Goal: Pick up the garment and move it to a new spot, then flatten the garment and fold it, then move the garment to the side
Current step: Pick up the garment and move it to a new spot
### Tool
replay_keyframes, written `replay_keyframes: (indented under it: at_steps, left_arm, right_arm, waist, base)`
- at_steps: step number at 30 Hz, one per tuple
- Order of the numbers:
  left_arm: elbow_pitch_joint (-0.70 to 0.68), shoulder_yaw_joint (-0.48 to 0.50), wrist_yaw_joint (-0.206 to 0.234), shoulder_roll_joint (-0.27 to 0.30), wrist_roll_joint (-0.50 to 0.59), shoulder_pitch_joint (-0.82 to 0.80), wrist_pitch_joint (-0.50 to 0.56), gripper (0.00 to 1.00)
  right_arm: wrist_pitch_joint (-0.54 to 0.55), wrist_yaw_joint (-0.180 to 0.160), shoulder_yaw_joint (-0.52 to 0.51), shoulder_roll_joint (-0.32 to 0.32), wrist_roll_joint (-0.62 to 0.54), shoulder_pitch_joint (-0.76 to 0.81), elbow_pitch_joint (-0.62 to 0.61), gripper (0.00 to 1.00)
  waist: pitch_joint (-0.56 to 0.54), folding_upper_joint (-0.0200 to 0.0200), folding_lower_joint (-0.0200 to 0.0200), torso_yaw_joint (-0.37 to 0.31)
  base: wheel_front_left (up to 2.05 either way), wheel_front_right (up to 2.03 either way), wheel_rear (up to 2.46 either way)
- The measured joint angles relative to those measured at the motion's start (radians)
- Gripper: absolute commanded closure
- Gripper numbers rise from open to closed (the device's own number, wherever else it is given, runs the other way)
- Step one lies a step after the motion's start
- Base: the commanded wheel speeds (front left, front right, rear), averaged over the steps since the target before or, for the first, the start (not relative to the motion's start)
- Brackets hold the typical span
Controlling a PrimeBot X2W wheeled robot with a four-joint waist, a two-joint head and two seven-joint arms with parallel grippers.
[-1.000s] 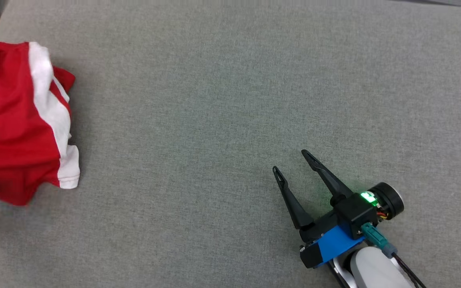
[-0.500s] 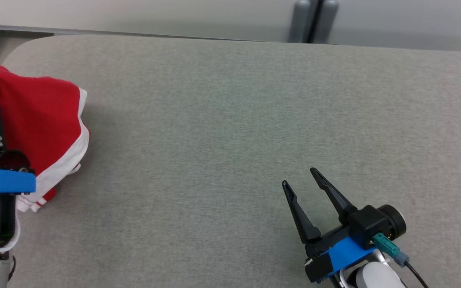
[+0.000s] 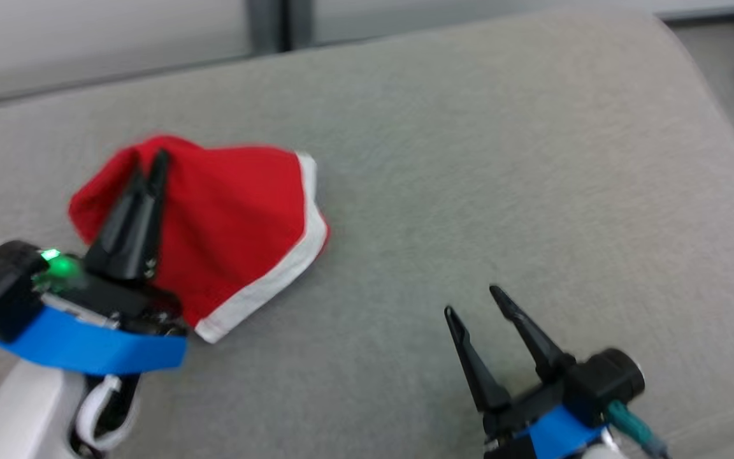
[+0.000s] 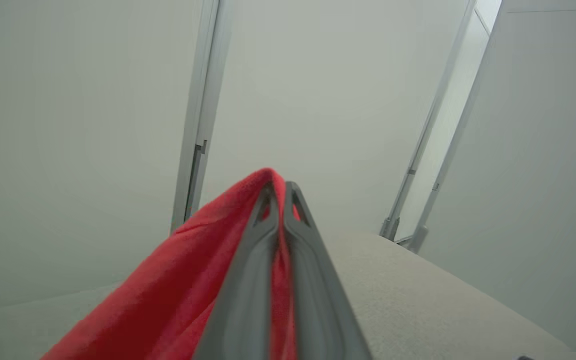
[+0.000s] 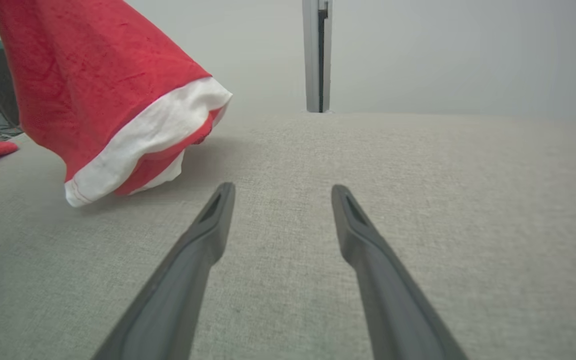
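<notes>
Clenching garment point(image 3: 239, 217) in left tool point(image 3: 151, 164), 9 o'clock, above bench point(image 3: 469, 159); with right tool point(image 3: 472, 301) at 5 o'clock spread, empty. Risk of slipping from thin pinch, landing crumpled.

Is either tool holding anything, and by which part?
The left tool is shut on the red garment, pinching a red fold at its peak, away from the white trim. The right tool is open, empty.

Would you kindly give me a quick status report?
Left gripper shut on red garment, hanging over the table. Right gripper open, empty. Nothing in the way.
</notes>
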Motion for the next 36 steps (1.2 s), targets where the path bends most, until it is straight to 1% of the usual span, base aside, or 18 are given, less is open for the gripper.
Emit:
replay_keyframes:
  at_steps: [5, 7, 10, 11, 12, 16, 19, 22, 25, 30, 36]
  left_arm:
    - [-0.059, -0.087, 0.000, -0.037, 0.005, 0.012, 0.000, 1.00]
    - [-0.049, -0.104, 0.000, -0.041, 0.023, 0.014, 0.000, 1.00]
    - [0.001, -0.096, 0.000, -0.053, 0.056, 0.027, -0.001, 1.00]
    - [0.021, -0.086, 0.000, -0.059, 0.060, 0.035, 0.000, 0.20]
    - [0.040, -0.079, 0.000, -0.062, 0.070, 0.041, -0.001, 0.00]
    - [0.142, -0.022, 0.000, -0.065, 0.107, 0.062, 0.000, 0.00]
    - [0.206, 0.050, 0.000, -0.073, 0.121, 0.081, 0.000, 0.00]
    - [0.257, 0.122, 0.000, -0.094, 0.125, 0.119, -0.001, 0.00]
    - [0.298, 0.192, 0.000, -0.125, 0.128, 0.160, -0.001, 0.00]
    - [0.333, 0.287, 0.000, -0.187, 0.171, 0.226, -0.001, 0.00]
    - [0.360, 0.337, 0.000, -0.244, 0.217, 0.304, 0.000, 0.00]
  right_arm:
    - [0.000, 0.000, 0.000, 0.000, 0.012, 0.037, -0.028, 0.00]
    - [0.000, 0.000, 0.003, 0.000, 0.017, 0.046, -0.037, 0.00]
    - [0.000, 0.000, 0.001, 0.000, 0.022, 0.057, -0.047, 0.00]
    - [0.000, 0.000, -0.002, 0.000, 0.023, 0.058, -0.052, 0.00]
    - [0.000, 0.000, -0.005, 0.000, 0.024, 0.059, -0.056, 0.00]
    - [0.000, 0.000, -0.008, 0.000, 0.025, 0.062, -0.059, 0.00]
    - [0.000, 0.000, -0.016, 0.000, 0.022, 0.056, -0.060, 0.00]
    - [0.000, 0.000, -0.026, 0.000, 0.015, 0.050, -0.052, 0.00]
    - [0.000, 0.000, -0.044, 0.000, 0.002, 0.039, -0.040, 0.00]
    - [0.000, 0.000, -0.082, 0.000, -0.003, 0.030, 0.004, 0.00]
    - [0.000, 0.000, -0.124, 0.000, -0.005, 0.030, 0.059, 0.00]
  waist:
    - [-0.008, 0.0000, 0.0000, -0.098]
    - [-0.012, -0.0001, -0.0001, -0.126]
    - [-0.022, 0.0000, -0.0001, -0.150]
    - [-0.023, 0.0000, -0.0001, -0.151]
    - [-0.022, -0.0001, -0.0002, -0.149]
    - [-0.023, 0.0002, 0.0000, -0.121]
    - [-0.032, 0.0002, 0.0000, -0.087]
    - [-0.049, 0.0002, -0.0001, -0.045]
    - [-0.074, 0.0001, -0.0001, 0.002]
    - [-0.118, 0.0001, -0.0002, 0.079]
    - [-0.173, 0.0001, -0.0002, 0.148]
  base:
    - [0.00, 0.00, 0.00]
    - [0.00, 0.00, 0.00]
    - [0.00, 0.00, 0.00]
    - [0.00, 0.00, 0.00]
    - [0.00, 0.00, 0.00]
    - [0.00, 0.00, 0.00]
    - [0.00, 0.00, 0.00]
    - [0.00, 0.00, 0.00]
    - [0.00, 0.00, 0.00]
    - [0.00, 0.00, 0.00]
    - [0.00, 0.00, 0.00]
